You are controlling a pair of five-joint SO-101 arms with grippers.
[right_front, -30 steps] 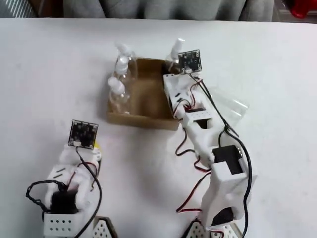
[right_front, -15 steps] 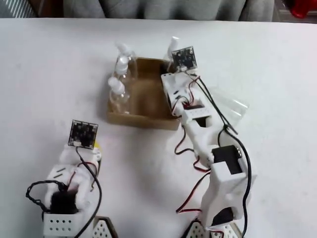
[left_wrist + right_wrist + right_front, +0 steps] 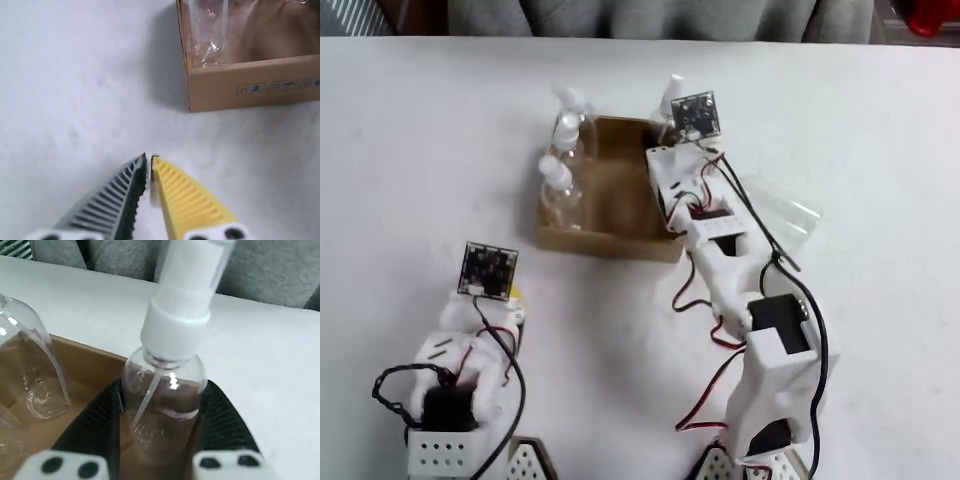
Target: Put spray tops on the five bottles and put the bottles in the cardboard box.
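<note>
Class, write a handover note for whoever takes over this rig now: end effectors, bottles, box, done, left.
Left end effector: shut, empty, above the table near the brown cardboard box.
Right end effector: shut on a clear plastic bottle with a white spray top, at the box's far right corner.
Done: three capped clear bottles in the box, left side.
Left: set this bottle in; cap and box one more.

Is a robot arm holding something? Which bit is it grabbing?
Yes. The right gripper holds a clear bottle by its body, below the white spray top. The left gripper is shut and holds nothing.
</note>
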